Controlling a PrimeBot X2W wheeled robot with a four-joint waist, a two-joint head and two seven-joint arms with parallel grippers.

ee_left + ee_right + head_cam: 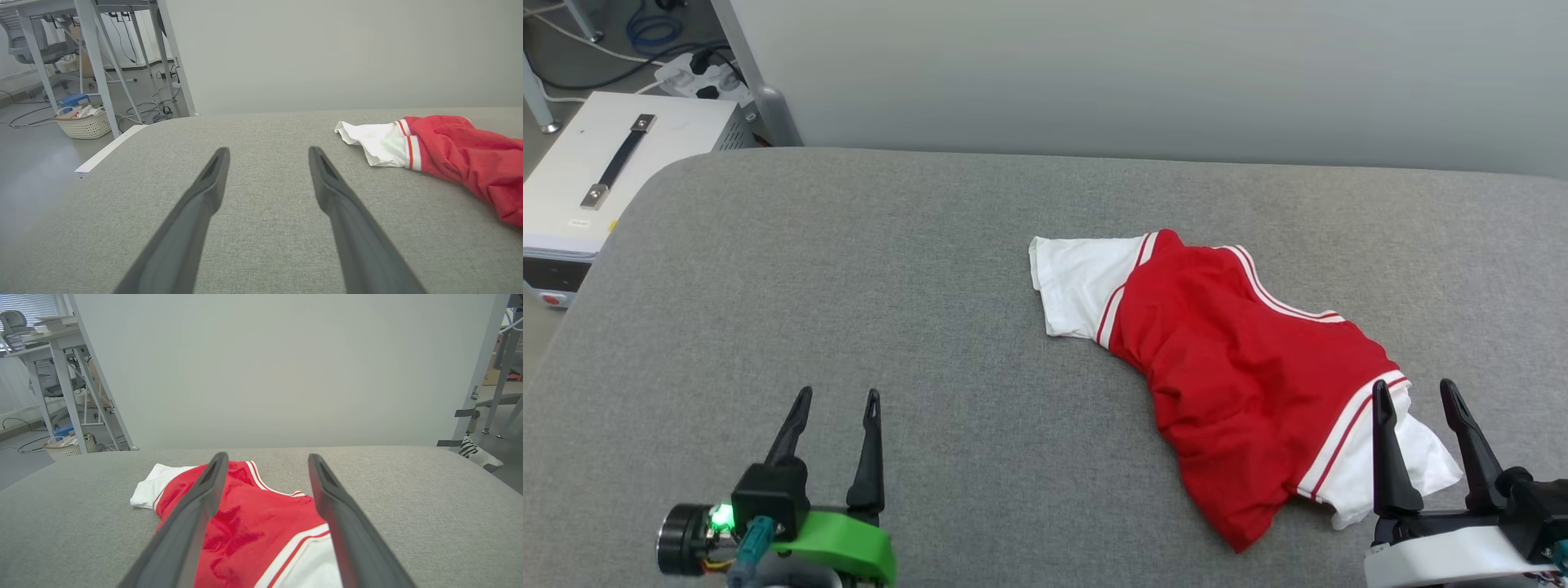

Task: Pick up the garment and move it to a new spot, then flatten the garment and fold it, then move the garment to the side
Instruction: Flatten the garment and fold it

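The right gripper [1413, 390], fingers spread and empty, stands at the near white sleeve of the garment [1241, 367]. The garment lies crumpled on the grey table [849, 269], its long axis running from that sleeve toward the far left. The left gripper [839, 394], also spread, sits well apart, so the right arm is nearer.

The left gripper [268, 149] hovers low over the grey padded surface [261, 249], its two dark fingers spread wide. To its right the garment [461, 157] lies crumpled, white sleeve towards the gripper. Beyond the gripper to its left, a wicker basket [83, 124] sits on the floor.
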